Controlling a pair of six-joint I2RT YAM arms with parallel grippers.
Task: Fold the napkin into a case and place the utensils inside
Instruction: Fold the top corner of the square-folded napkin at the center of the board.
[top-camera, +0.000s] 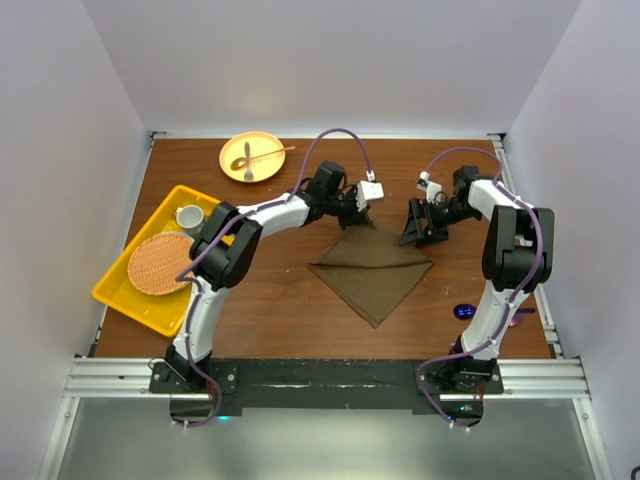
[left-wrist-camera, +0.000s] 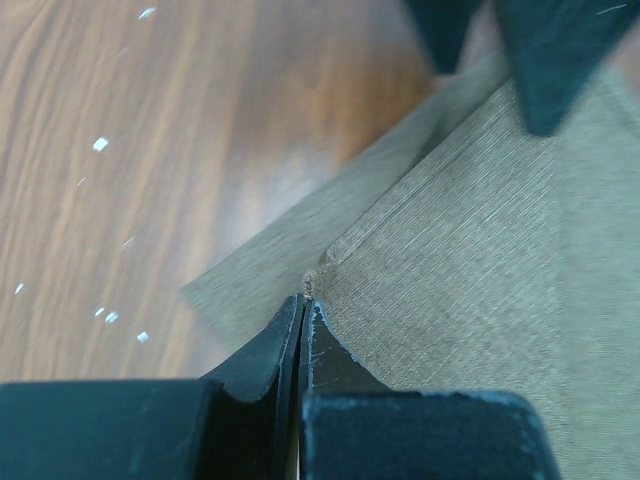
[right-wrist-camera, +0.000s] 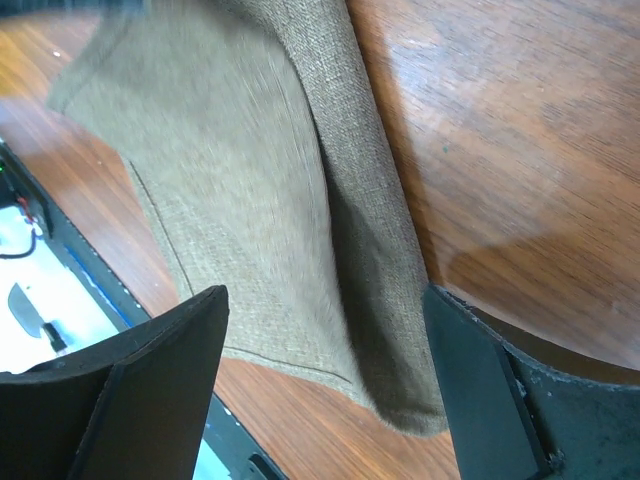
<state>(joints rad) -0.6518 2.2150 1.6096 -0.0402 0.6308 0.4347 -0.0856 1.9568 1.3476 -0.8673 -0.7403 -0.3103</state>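
Note:
The olive-brown napkin (top-camera: 372, 268) lies mid-table as a diamond, its far corner raised off the table. My left gripper (top-camera: 362, 214) is shut on that far corner; in the left wrist view the fingertips (left-wrist-camera: 300, 315) pinch the frayed corner of the napkin (left-wrist-camera: 480, 260). My right gripper (top-camera: 416, 228) is open beside the napkin's upper right edge. In the right wrist view the wide-apart jaws of the gripper (right-wrist-camera: 325, 345) frame the hanging napkin (right-wrist-camera: 250, 180) without touching it. A blue-purple spoon (top-camera: 465, 311) lies near the right arm. Two slim utensils (top-camera: 256, 155) lie on the yellow plate (top-camera: 232, 166).
A yellow tray (top-camera: 124, 298) at the left holds a round woven mat (top-camera: 158, 263) and a white cup (top-camera: 189, 216). The plate sits at the far left of the table. White walls enclose the table on three sides.

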